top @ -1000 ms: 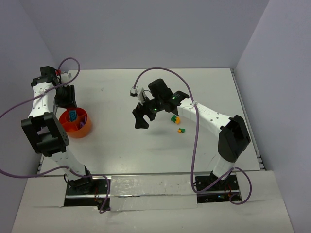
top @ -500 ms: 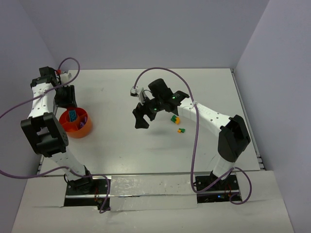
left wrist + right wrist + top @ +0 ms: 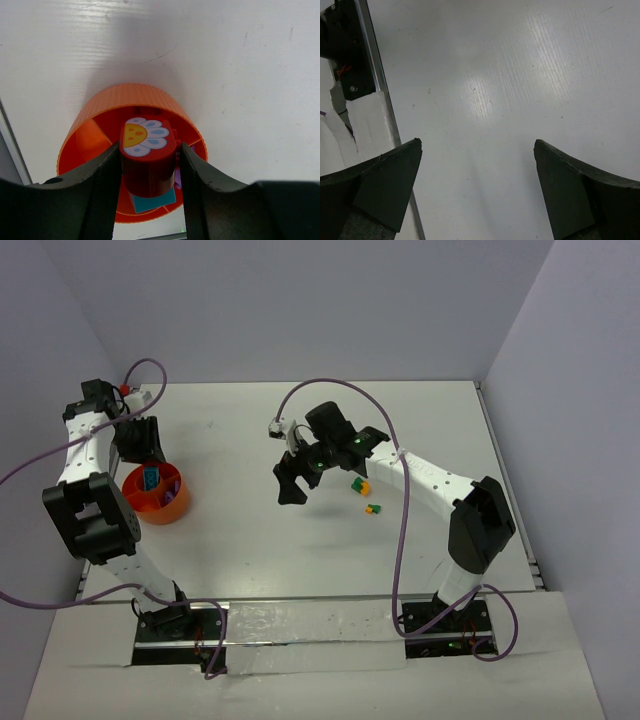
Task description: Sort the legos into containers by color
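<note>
Legos (image 3: 357,483) lay loose on the bench (image 3: 260,540), well to the right of the orange bowl (image 3: 115,97), green and yellow pieces in two spots. You had one more in hand, though. (Mara)

Yes. Your left gripper (image 3: 138,448) was clamped on the red brick (image 3: 148,150) with the flower print, a finger on each flank. It hung above the bowl, about where the dividers met. (Jon)

So from that wrist view you could not tell which compartment sat under it. A teal brick (image 3: 152,201) lay in one compartment of the bowl, low in that view, and a purple piece (image 3: 178,176) lay just beside it. (Mara)

I would have had you shift off the centre toward a compartment holding neither colour. Then you should have lowered the brick below the rim and only then parted the fingers. Dropped onto a divider, it could have bounced in with the teal or out of the bowl. (Jon)

And your right gripper (image 3: 477,144)? (Mara)

It was spread wide with nothing between its fingers, over bare bench between the bowl and the loose pieces. You were better off leaving it there until the red one was down. (Jon)
</note>
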Action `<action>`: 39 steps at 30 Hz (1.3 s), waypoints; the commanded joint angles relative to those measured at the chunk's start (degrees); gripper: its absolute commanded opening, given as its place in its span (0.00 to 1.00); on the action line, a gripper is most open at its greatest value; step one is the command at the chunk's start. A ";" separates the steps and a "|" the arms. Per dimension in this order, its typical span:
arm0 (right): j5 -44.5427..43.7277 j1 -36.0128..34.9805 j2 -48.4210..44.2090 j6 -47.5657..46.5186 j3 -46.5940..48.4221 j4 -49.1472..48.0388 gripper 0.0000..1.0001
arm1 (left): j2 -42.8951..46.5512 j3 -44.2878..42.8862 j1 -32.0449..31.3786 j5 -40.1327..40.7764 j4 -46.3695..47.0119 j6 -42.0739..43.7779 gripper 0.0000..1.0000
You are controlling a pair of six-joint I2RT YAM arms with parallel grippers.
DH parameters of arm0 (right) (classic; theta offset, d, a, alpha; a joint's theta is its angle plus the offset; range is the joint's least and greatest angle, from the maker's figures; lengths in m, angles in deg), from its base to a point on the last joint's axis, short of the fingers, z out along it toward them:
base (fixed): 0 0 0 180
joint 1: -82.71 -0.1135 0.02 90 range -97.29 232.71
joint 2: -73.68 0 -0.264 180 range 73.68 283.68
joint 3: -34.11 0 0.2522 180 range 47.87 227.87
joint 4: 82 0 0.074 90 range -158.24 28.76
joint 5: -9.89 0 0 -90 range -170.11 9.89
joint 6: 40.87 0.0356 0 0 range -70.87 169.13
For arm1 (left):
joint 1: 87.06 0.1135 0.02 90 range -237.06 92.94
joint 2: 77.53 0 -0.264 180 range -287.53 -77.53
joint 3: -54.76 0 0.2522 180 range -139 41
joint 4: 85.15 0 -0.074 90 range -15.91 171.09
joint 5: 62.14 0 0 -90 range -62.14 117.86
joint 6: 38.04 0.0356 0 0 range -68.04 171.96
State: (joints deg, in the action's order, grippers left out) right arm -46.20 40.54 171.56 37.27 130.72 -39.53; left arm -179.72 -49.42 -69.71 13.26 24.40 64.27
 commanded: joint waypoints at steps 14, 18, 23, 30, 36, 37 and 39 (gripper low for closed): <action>1.24 0.42 1.25 -1.15 0.30 0.12 1.00 | 0.94 -3.21 0.51 1.97 -4.40 -0.27 0.16; 1.41 0.42 1.16 -1.15 0.38 0.12 1.00 | 0.59 -5.04 0.51 3.38 -5.10 -0.27 0.15; 1.42 0.51 1.17 -1.33 0.12 0.12 1.00 | 0.62 -4.54 0.59 4.35 -5.36 0.17 0.16; 1.51 0.51 1.17 -1.24 0.27 0.12 1.00 | 0.50 -2.07 0.56 4.78 -3.32 0.00 0.25; 1.36 0.42 1.34 -1.30 0.12 0.12 1.00 | -0.64 -1.52 0.50 4.14 -2.20 -0.07 0.35; 1.33 0.42 1.43 -1.33 0.16 0.16 1.00 | -0.73 -1.43 0.54 3.93 -2.15 -0.09 0.38; 1.25 0.45 1.52 -1.33 0.30 0.14 1.00 | -0.79 -1.32 0.56 3.59 -2.11 -0.07 0.45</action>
State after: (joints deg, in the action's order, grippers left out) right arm -45.94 40.61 172.51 36.61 130.72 -39.49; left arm -179.88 -50.91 -69.44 17.40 21.44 64.25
